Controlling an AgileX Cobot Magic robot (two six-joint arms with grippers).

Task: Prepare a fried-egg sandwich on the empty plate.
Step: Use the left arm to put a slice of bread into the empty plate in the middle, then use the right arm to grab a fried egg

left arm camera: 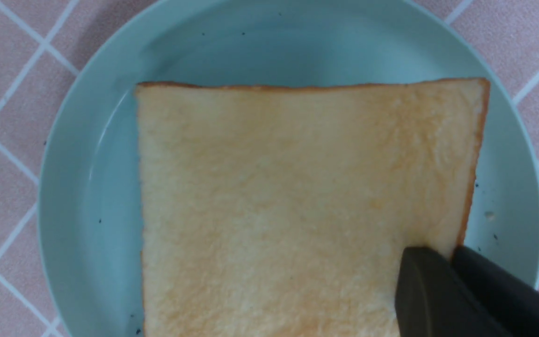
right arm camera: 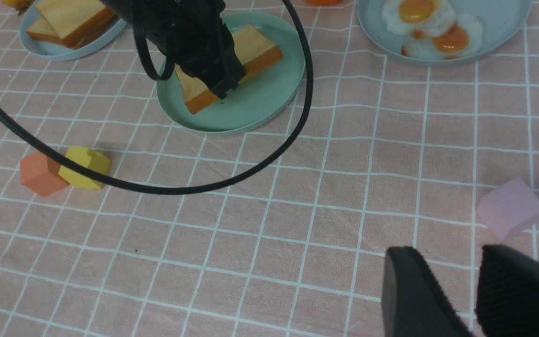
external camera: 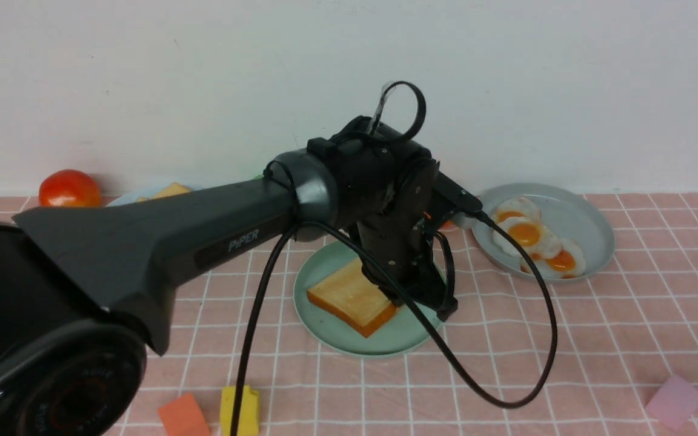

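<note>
Edges: the checked pink cloth [external camera: 628,327] runs up to the white wall at 12 o'clock. Its other edges lie outside every view.
Open room: the widest bare cloth lies from 3 to 6 o'clock of the mint-green plate [external camera: 337,339]. A pink block [external camera: 675,401] sits at its 4 o'clock limit, and a black cable [external camera: 506,399] loops down across it.
Tight side: an orange block [external camera: 184,416] and a yellow block [external camera: 249,412] touch each other at 7 o'clock. The left arm's bulk covers 8 to 10 o'clock.
Mint-green plate: at the table centre, holding one bread slice [external camera: 349,293] with a bare top.
Left gripper [left arm camera: 440,257]: at the slice's 3 o'clock side, fingers nearly together at the crust edge.
Right gripper [right arm camera: 454,255]: seen only by its own wrist camera, fingers apart and holding nothing, above bare cloth near the pink block.
Grey plate [external camera: 585,224]: at 2 o'clock of the mint-green plate, near but apart, holding three overlapping fried eggs [external camera: 528,233].
Pale blue plate [right arm camera: 63,52]: at 10 o'clock, holding stacked toast slices [right arm camera: 70,16], with a tomato [external camera: 69,188] beside it near the wall.
</note>
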